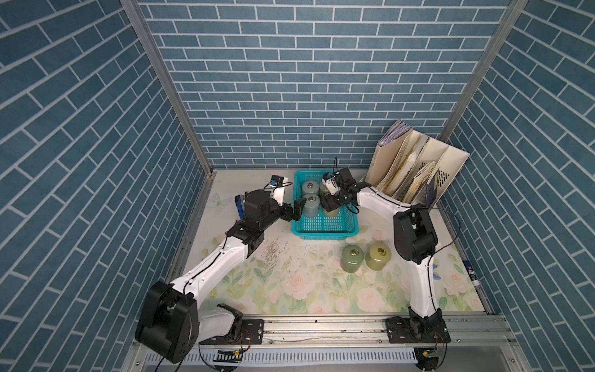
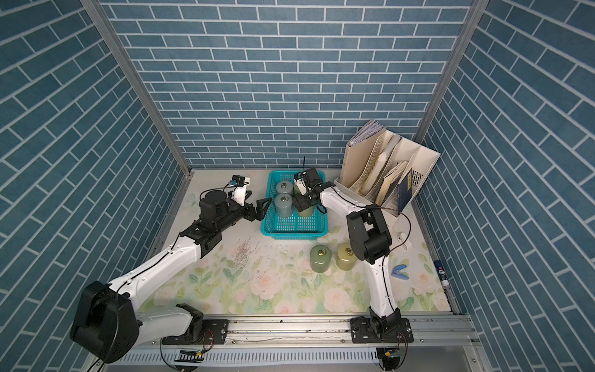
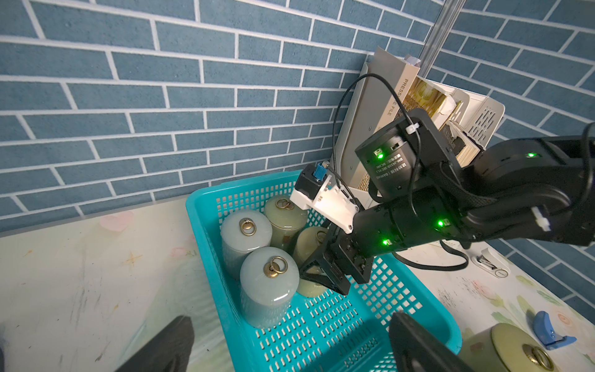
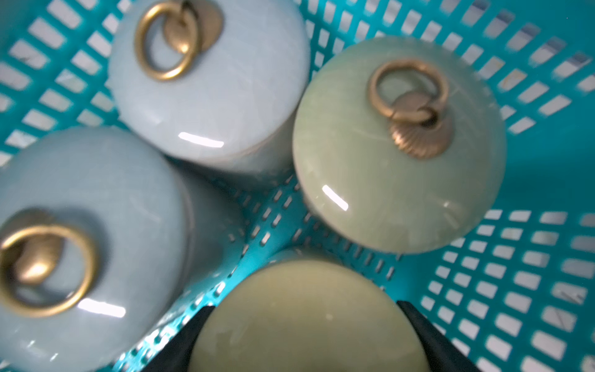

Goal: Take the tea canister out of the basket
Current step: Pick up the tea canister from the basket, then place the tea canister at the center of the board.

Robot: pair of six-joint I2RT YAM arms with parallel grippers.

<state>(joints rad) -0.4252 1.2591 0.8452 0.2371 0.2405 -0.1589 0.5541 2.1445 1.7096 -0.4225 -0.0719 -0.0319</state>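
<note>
The turquoise basket stands at the back middle of the table. Several tea canisters with brass rings stand in it: two pale blue ones, a green one and an olive one. My right gripper reaches down into the basket, and its black fingers press both sides of the olive canister. My left gripper is open at the basket's left rim, one finger outside and one over the mesh floor.
Two more canisters stand on the flowered table in front of the basket, beside the right arm. A cream file organizer fills the back right corner. A small blue tool and a marker lie at the right.
</note>
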